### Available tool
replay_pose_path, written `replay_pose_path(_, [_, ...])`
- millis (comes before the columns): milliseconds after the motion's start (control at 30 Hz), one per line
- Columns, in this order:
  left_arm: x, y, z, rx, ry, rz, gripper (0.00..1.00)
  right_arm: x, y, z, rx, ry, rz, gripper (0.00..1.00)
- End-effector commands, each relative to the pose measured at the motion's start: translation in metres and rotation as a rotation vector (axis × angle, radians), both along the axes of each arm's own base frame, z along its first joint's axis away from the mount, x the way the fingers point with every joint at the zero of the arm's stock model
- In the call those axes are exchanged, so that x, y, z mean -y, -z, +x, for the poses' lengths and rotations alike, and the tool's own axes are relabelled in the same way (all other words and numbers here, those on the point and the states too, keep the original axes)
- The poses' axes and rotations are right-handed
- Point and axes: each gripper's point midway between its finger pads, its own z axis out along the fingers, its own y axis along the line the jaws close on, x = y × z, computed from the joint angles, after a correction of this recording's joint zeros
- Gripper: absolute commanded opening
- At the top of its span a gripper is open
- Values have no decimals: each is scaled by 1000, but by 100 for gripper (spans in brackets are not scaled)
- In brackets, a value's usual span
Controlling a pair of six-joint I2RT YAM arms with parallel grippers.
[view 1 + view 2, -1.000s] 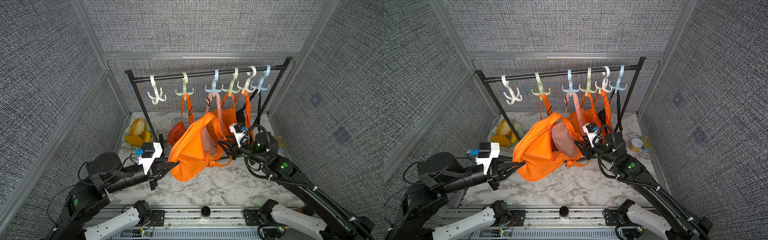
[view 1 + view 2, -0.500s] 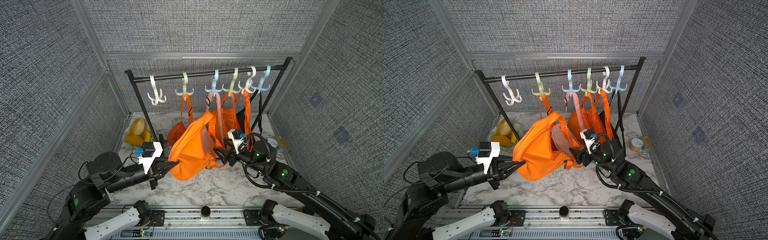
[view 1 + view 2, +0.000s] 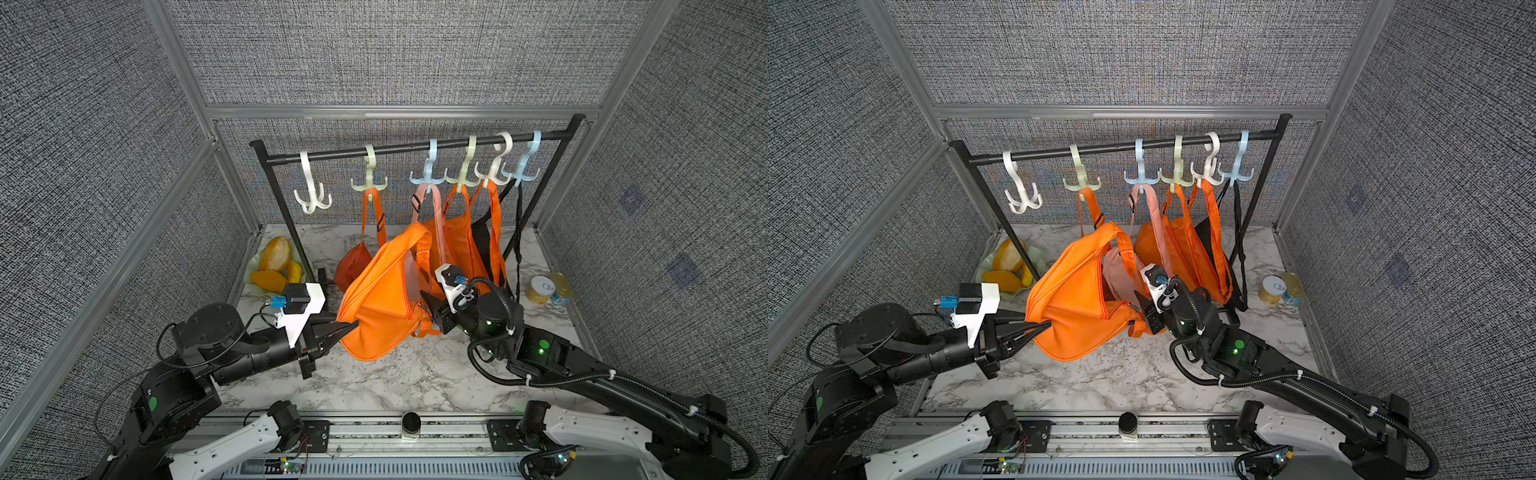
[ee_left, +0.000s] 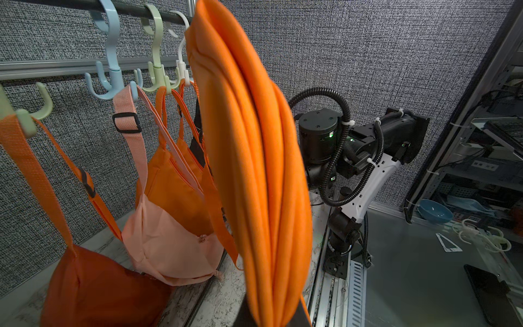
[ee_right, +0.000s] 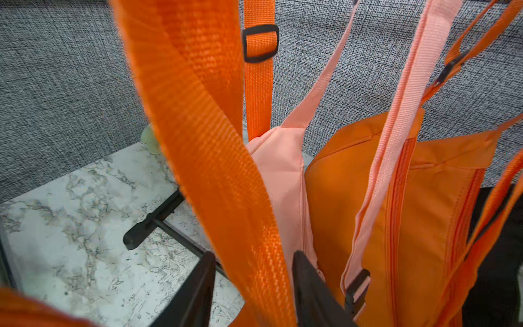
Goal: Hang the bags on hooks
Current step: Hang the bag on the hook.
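Observed: the orange bag (image 3: 382,299) is clear of the tabletop (image 3: 415,374), slung between the two arms in front of the black rail (image 3: 415,146). The left claw (image 3: 348,327) is clamped on one bunched corner of the cloth, and its wrist camera shows the fabric rising out of the grip in tight lengthwise folds. The right claw (image 5: 253,254) has its two black fingers standing apart on either side of the bag's strap (image 5: 203,127). A sliver of gap shows on one side, so I judge it to be straddling the webbing rather than pinching it. The bag's long axis runs across the cell from claw to claw, and the strap loops up to a peak above the body. The only bare hook is the white hook (image 3: 311,195) at the rail's left end. It lies above and behind the bag, toward the left arm's side. The left arm is nearer to it, though the right claw is the one at the strap. In my judgement the move turns on carrying that loop up and across to it. Materials: the bag is smooth, limp cloth that creases readily; the strap is coarse ribbed webbing, flat and floppy. The hooks are glossy moulded plastic with several upturned prongs, and the tabletop has a polished marble pattern. A pink bag (image 4: 169,249) hangs close beside and could snag.
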Motion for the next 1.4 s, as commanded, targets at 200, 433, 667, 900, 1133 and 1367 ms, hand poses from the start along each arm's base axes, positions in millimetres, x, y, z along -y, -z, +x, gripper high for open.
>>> replay_pose_path(200, [-5, -12, -1, 25, -13, -53, 0, -6, -14, 19, 73, 71, 0, 38])
replay_pose_path(433, [-5, -10, 0, 26, -19, -59, 0, -19, -18, 26, 71, -3, 32, 24])
replay_pose_path(667, [-4, -4, 5, 17, -41, -54, 0, -24, -23, 26, 69, -84, 84, 0])
replay_pose_path(900, [-12, 12, 40, 9, -237, -43, 0, -17, -42, 28, 103, -65, 71, 0])
replay_pose_path(1133, [-42, 40, 76, -33, -513, -80, 0, -9, -81, 44, 160, -7, 23, 0])
replay_pose_path(1367, [-80, 29, 70, 2, -614, -214, 0, -27, -123, 59, 209, -37, -30, 0])
